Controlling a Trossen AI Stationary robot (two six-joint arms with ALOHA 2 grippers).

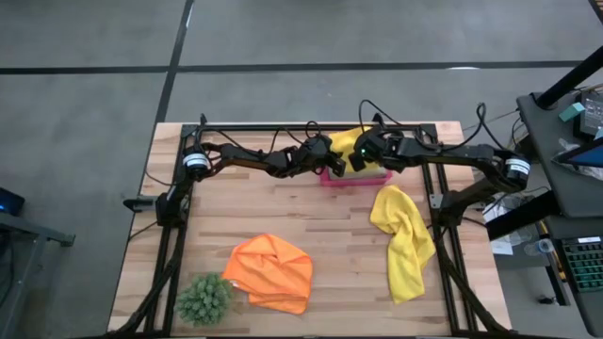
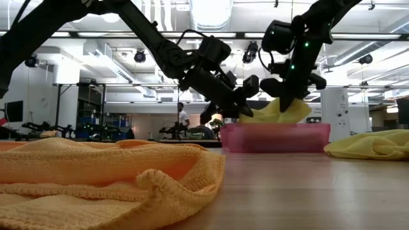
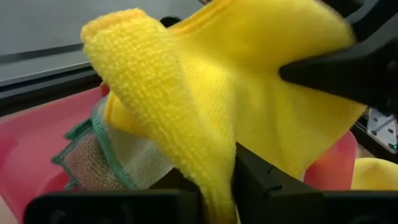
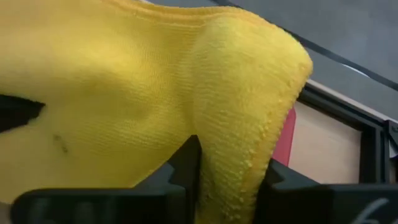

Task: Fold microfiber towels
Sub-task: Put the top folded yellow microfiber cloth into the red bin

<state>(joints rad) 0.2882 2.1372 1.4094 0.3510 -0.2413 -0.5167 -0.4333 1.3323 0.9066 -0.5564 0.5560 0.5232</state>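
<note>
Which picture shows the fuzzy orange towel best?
The high view: the whole crumpled orange microfiber towel shows, beside the spiky green plant ball. The low view catches only its near folds. Neither wrist view shows it.

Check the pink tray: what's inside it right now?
In the pink tray a yellow towel is on top, pinched by both the left gripper and right gripper. Under it, a sage green towel peeks out. Anything deeper is covered.
</note>
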